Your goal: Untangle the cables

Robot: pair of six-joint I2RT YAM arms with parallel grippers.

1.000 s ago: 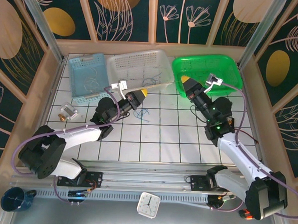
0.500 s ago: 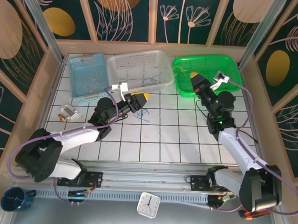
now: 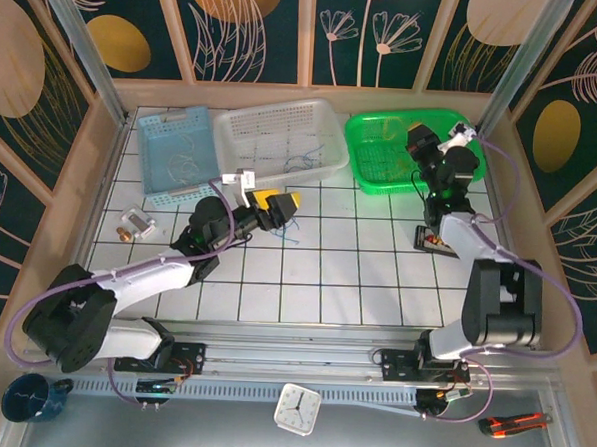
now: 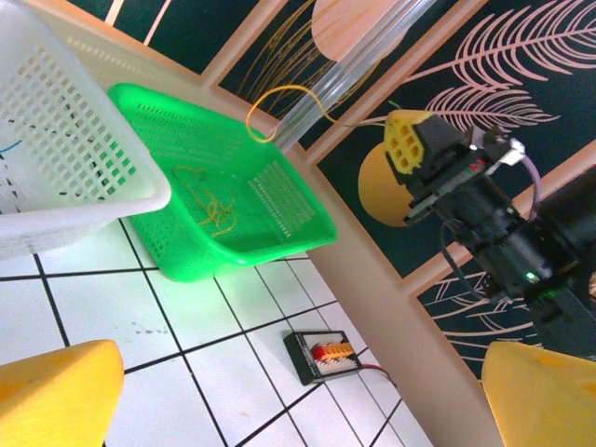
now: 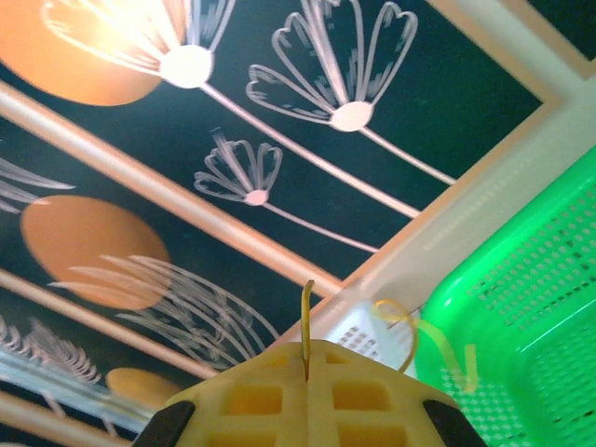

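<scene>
White shells are covering the left arm [image 3: 146,271] and right arm [image 3: 468,232] between black joints. Purple cables [image 4: 532,173] are trailing along both. Yellow waffle-gridded fingers [image 5: 251,400] are tipping the black grippers; behind the right gripper [image 4: 408,140] a green light [image 4: 533,277] is glowing.

- Three baskets on the far side: blue basket [image 3: 174,116], white basket [image 3: 281,173], green basket [image 3: 381,184].
- Two robot arms: left arm [image 3: 156,266], right arm [image 3: 460,230].
- One clock [image 3: 297,409], one mug [image 3: 29,398], near edge (cables [image 4: 212,197] too tangled to count).

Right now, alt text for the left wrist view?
The right gripper, shut on a thin yellow wire, holds it above a green plastic basket where more yellow wire lies. A white perforated basket sits beside it.
</scene>
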